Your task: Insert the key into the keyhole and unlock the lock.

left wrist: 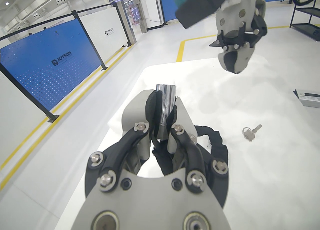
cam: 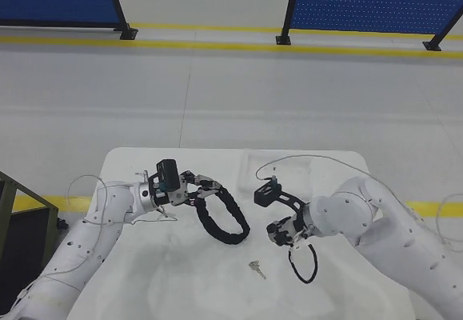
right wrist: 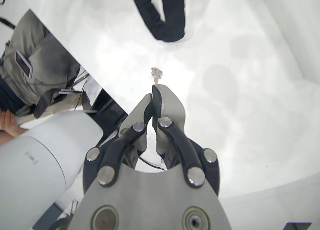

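The lock is a chrome cylinder [left wrist: 166, 90] joined to a black fabric-covered loop [cam: 229, 218]. My left gripper [left wrist: 163, 97] is shut on the cylinder and holds it upright above the table's left middle, also seen from above [cam: 205, 189]. The loop hangs down above the table [right wrist: 162, 15]. The small silver key [cam: 257, 270] lies flat on the white table [cam: 175, 280], apart from both grippers. My right gripper [cam: 278, 234] hovers right of the loop, shut with nothing in it. Its closed tips [right wrist: 153, 90] point toward the key [right wrist: 156, 73], and it appears raised [left wrist: 232, 62] beyond the key [left wrist: 250, 132].
A thin black cable loop [cam: 303, 268] hangs under the right wrist, near the key. A small grey box [left wrist: 308, 98] lies at the table's far side. The table's front edge [right wrist: 65, 43] runs close to the right gripper.
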`<state>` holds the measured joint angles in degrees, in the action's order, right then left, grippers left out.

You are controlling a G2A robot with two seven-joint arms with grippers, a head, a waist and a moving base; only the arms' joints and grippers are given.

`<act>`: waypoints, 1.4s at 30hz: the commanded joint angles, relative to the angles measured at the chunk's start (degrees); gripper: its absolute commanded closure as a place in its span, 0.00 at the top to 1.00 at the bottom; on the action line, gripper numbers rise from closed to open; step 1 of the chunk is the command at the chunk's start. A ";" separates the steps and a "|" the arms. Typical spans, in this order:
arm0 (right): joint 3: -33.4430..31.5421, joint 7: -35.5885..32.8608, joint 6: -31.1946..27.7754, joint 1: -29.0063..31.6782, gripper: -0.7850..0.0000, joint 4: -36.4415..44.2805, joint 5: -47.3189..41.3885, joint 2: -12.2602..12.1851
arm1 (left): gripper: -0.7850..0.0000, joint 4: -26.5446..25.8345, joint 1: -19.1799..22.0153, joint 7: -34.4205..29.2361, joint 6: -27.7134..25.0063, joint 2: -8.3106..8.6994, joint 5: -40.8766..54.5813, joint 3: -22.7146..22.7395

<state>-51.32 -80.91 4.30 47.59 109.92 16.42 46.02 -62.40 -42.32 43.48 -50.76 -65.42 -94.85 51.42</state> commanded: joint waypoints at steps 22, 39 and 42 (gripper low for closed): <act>19.21 2.77 -7.89 -2.23 0.81 -4.24 21.58 6.09 | 0.00 -16.45 -14.13 -7.97 -3.66 6.15 3.50 16.57; 25.97 3.07 -6.87 -5.37 0.46 -11.67 25.17 11.62 | 0.00 -16.45 -14.13 -7.97 -3.66 6.15 3.50 16.57; 26.35 2.78 -6.50 -5.69 0.39 -12.68 25.63 12.30 | 0.00 -16.45 -14.13 -7.97 -3.66 6.15 3.50 16.57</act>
<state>-25.11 -77.88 -2.34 42.01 97.62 41.88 58.07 -78.85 -56.45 35.51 -54.43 -59.27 -91.35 67.99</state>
